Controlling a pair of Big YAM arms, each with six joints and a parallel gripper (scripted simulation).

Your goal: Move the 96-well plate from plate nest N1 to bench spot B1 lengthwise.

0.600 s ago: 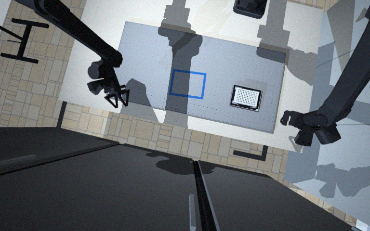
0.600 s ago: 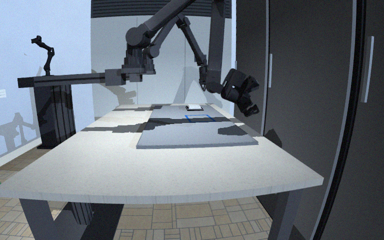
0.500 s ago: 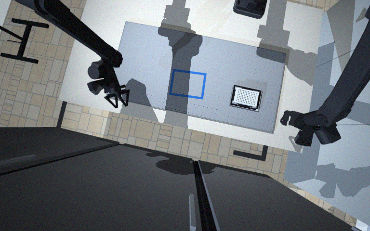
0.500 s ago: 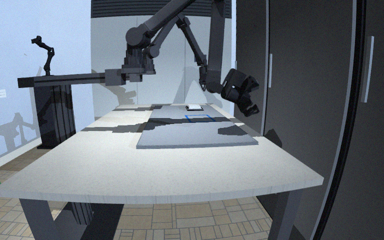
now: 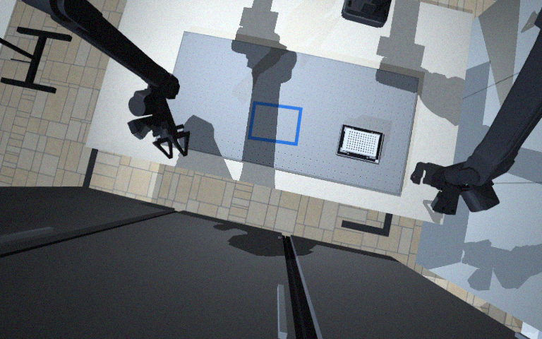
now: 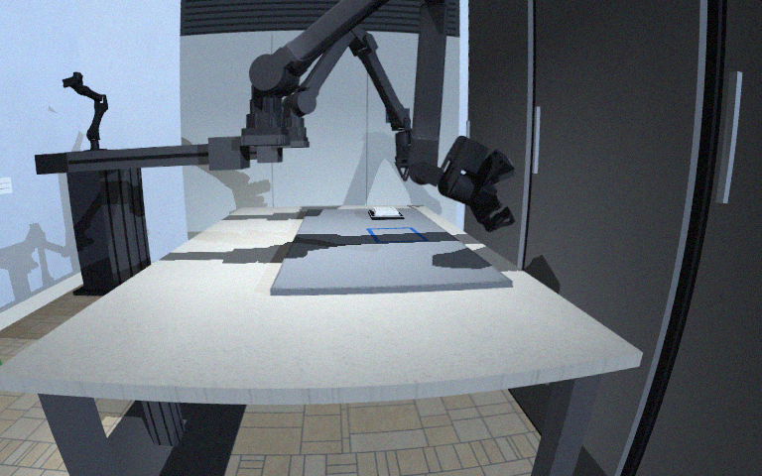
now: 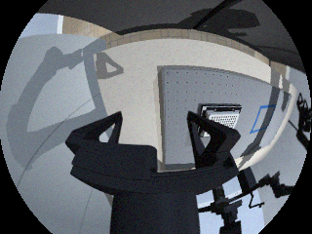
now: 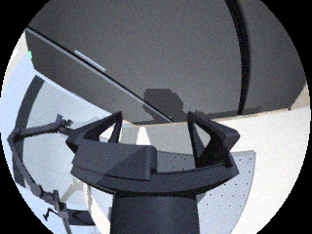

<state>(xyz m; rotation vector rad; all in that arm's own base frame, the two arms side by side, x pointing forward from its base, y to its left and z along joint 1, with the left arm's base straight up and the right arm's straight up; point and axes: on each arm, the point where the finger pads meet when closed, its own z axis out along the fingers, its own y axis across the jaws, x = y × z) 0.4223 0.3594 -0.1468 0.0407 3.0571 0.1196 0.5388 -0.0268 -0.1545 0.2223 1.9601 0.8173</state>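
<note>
The white 96-well plate [image 5: 361, 143] [image 6: 386, 211] [image 7: 224, 120] sits in the black plate nest [image 5: 341, 140] on the grey perforated board. The blue taped outline [image 5: 299, 126] [image 6: 391, 228] [image 7: 256, 119] lies bare near the board's middle, partly in an arm's shadow. My left gripper [image 5: 417, 173] [image 7: 154, 114] is open and empty, raised beyond the board's nest end, at the right in the top view. My right gripper [image 5: 178, 155] [image 8: 154, 114] is open and empty, raised near the board's other end, at the left in the top view.
The grey board [image 5: 215, 80] [image 6: 336, 275] [image 7: 177, 97] [image 8: 229, 195] lies on the pale table [image 6: 281, 347]. Dark cabinets [image 5: 179, 280] [image 6: 618, 140] stand along one long side of the table. A black fixture [image 5: 365, 11] stands at the top edge in the top view.
</note>
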